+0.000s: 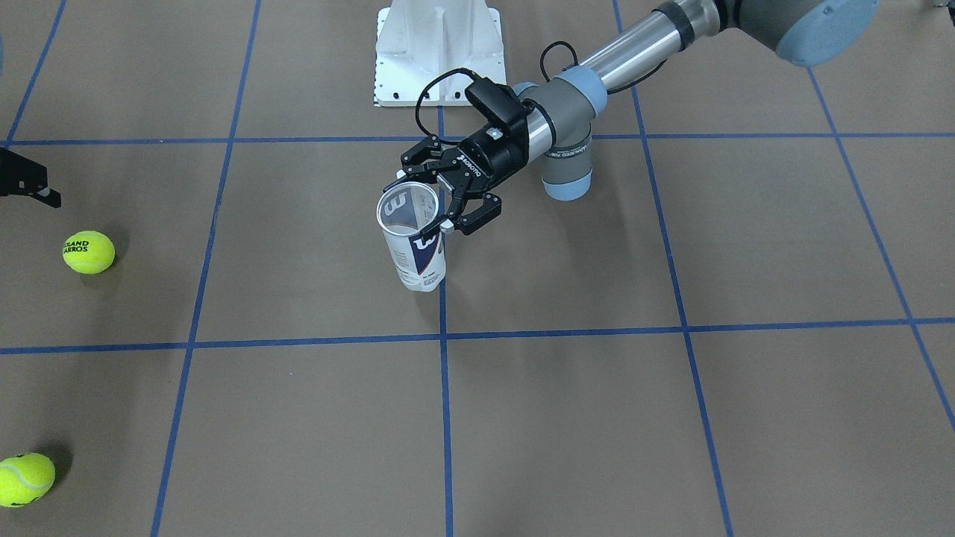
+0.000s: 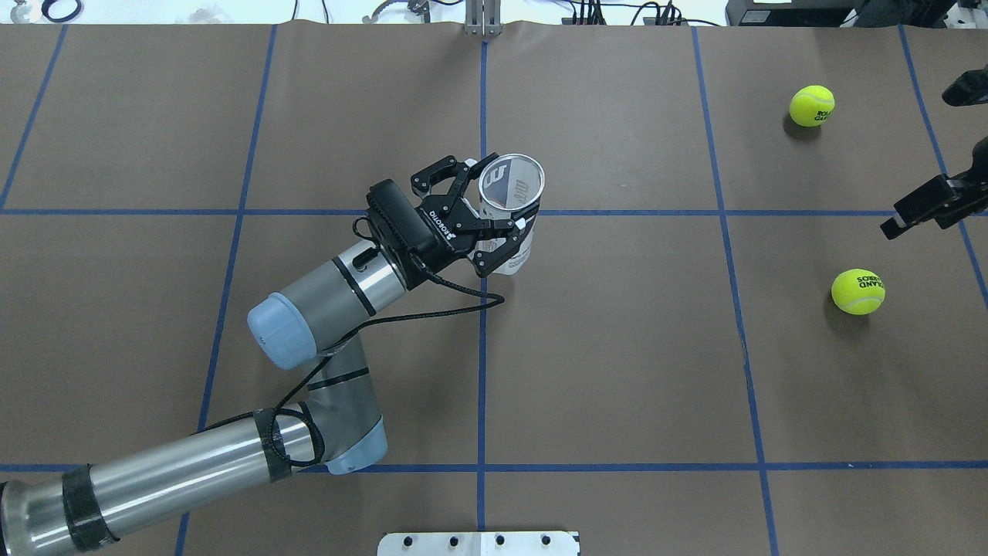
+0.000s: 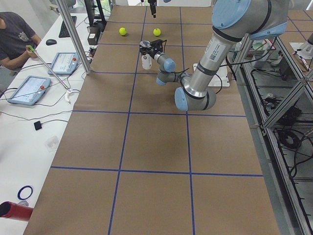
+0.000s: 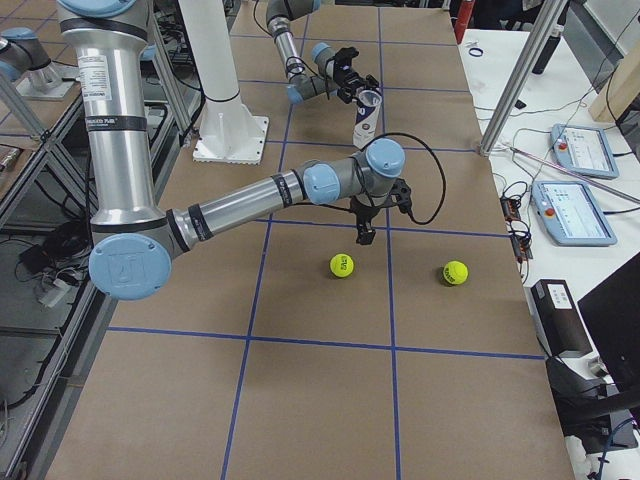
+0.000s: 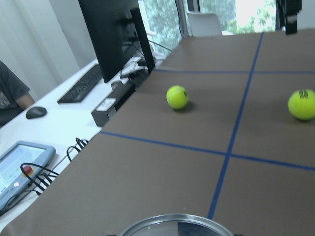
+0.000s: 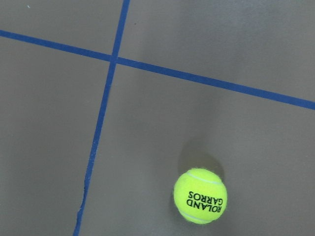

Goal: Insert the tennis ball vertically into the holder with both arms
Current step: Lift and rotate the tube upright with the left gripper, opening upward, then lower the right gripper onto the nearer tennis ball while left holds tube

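— Where is the holder [image 2: 511,202]?
— Upright in the air above the middle of the surface [image 2: 617,371], gripped near its rim by the jaws of the left arm [image 2: 193,455].
— And the balls?
— Well off to the robot's right: the far ball [image 2: 812,106] lies beyond the near ball [image 2: 857,291]. The jaws of the right arm [image 4: 240,210] hang above the surface near them.

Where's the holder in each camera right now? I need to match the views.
Front-facing: holder just left of centre.
Overhead: holder upper centre.
Exterior left: holder far, top centre.
Exterior right: holder far, top centre.
Left wrist: only its rim, bottom edge.
Right wrist: not in view.
Landmark: left gripper clamped near its rim, in all exterior views.
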`<action>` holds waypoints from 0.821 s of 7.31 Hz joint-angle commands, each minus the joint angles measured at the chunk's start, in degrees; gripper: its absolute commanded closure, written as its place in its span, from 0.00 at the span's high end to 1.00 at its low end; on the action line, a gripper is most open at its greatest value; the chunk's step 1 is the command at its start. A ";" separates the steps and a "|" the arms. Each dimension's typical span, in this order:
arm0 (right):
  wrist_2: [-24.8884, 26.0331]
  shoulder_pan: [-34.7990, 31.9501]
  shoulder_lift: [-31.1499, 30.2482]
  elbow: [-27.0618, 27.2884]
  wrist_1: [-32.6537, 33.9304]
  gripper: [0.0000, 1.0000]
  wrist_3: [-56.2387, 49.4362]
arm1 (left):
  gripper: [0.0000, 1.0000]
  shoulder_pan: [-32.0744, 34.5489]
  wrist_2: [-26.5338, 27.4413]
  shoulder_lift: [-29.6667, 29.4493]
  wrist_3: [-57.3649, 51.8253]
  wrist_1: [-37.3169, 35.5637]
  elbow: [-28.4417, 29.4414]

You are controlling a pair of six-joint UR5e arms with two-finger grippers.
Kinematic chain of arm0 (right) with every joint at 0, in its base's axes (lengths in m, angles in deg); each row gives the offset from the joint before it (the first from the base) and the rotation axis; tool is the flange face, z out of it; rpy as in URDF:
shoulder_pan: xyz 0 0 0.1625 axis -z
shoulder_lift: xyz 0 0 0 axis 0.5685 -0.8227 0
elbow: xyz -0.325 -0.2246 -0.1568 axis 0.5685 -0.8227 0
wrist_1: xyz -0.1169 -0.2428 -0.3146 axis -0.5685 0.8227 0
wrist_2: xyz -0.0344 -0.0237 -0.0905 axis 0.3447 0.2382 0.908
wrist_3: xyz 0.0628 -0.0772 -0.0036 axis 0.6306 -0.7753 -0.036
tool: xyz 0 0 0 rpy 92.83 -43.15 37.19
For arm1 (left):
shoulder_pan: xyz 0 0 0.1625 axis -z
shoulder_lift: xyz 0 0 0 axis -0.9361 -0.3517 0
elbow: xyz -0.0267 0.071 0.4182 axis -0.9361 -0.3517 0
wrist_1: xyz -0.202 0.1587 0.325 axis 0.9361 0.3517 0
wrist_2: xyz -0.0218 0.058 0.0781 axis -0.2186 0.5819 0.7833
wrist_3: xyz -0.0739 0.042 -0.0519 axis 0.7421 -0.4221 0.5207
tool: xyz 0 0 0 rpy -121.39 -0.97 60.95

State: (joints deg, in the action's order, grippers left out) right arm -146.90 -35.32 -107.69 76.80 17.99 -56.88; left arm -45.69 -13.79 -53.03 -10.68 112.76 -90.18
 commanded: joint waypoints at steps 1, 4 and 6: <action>0.20 0.80 -0.09 0.06 -0.03 1.00 0.09 | 0.77 -0.60 0.55 0.92 -0.09 3.07 0.75; 0.64 2.64 -0.09 -0.03 -0.03 1.00 0.00 | 0.77 -2.18 2.57 3.12 -0.09 3.87 0.75; 0.64 2.82 0.00 -0.03 0.06 1.00 0.00 | 0.77 -2.44 2.57 3.03 0.00 3.86 0.66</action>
State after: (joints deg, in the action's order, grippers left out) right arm -146.27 -32.62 -107.73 76.77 17.98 -56.88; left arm -47.87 -11.31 -49.97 -10.75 116.56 -89.47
